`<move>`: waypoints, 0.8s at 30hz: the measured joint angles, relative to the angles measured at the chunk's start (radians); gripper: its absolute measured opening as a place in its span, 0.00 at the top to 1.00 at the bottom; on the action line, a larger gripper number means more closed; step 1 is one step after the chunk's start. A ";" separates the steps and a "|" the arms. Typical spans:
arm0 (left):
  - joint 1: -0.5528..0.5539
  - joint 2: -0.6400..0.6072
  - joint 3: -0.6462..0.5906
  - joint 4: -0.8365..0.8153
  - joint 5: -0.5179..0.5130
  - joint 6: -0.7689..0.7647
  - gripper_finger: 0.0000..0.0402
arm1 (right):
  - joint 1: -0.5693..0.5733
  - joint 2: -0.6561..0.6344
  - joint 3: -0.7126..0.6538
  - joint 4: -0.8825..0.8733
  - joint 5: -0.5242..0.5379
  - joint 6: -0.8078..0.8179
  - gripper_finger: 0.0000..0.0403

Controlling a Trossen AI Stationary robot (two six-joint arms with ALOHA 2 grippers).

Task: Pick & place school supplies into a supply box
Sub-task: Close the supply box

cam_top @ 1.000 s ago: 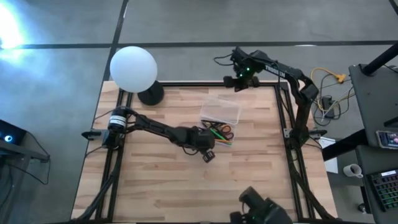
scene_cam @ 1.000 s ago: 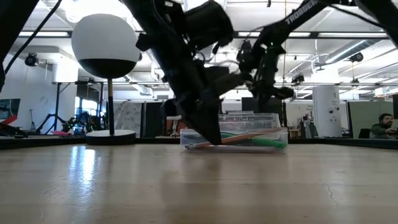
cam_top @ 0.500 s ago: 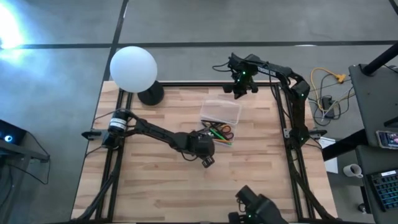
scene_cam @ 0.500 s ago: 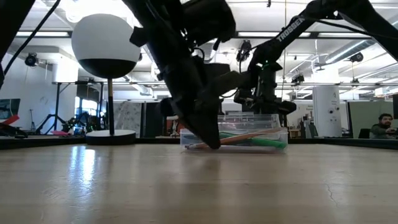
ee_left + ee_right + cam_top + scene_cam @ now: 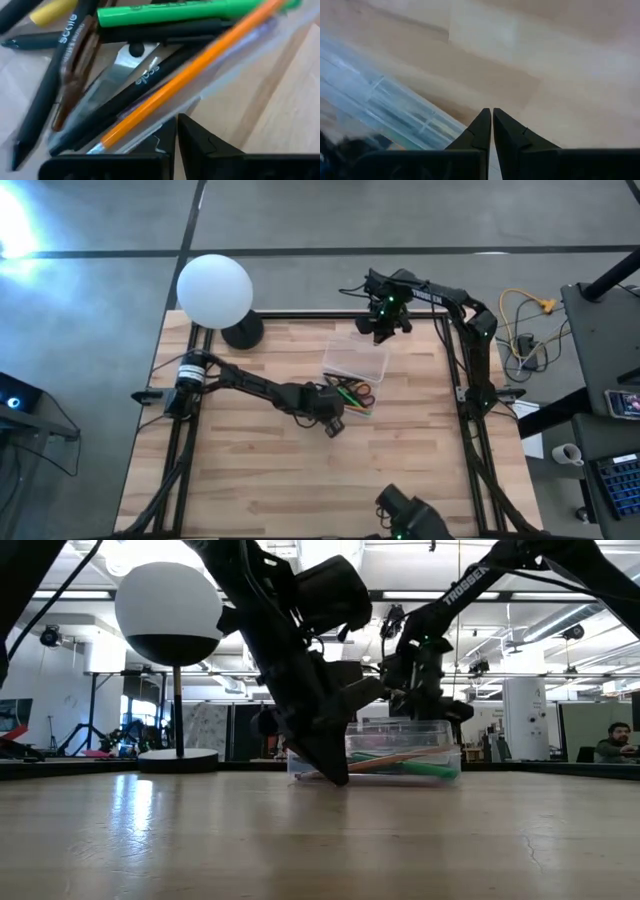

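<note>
A clear plastic case [image 5: 356, 358] lies open at the table's far middle. Its near half holds the supplies [image 5: 350, 396]: a green marker [image 5: 190, 11], an orange pencil [image 5: 200, 65], dark pens [image 5: 145, 80], scissors [image 5: 117, 67] and a yellow stick [image 5: 50, 11]. My left gripper [image 5: 334, 423] is shut, its tips down at the table by the near left side of the case [image 5: 335, 775]. My right gripper [image 5: 378, 330] is shut at the far right corner of the case and shows above its clear wall [image 5: 395, 110] in the right wrist view. My left gripper has its shut fingertips [image 5: 186, 127] against or just short of the case's clear near rim [image 5: 210, 87], slanting down from the table's left side; I cannot tell whether they touch it. My right gripper points down at the case's far edge [image 5: 465, 127]; I cannot tell whether it touches.
A white globe lamp [image 5: 214, 290] on a dark foot [image 5: 243, 332] stands at the far left corner. Black frame rails [image 5: 462, 380] run along the table's sides. Bare wood [image 5: 300, 480] lies in front of the case.
My right gripper has come from beyond the table's far edge toward the case and now stands at its far right corner. My left gripper has stayed by the case's near left side with only a small shift.
</note>
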 joint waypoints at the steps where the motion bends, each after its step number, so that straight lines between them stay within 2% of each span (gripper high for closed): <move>1: 0.004 0.000 0.000 0.000 0.006 0.000 0.98 | 0.004 0.000 0.000 -0.011 -0.004 -0.009 0.97; 12: 0.020 0.000 -0.006 0.033 -0.002 0.018 0.98 | 0.062 -0.049 0.000 -0.027 -0.023 -0.044 0.97; 15: 0.025 0.000 -0.012 0.033 -0.002 0.018 0.98 | 0.081 -0.062 0.000 -0.028 -0.067 -0.047 0.97; 24: 0.027 0.000 -0.018 0.035 -0.010 0.018 0.98 | 0.168 -0.118 0.000 -0.031 -0.078 -0.040 0.97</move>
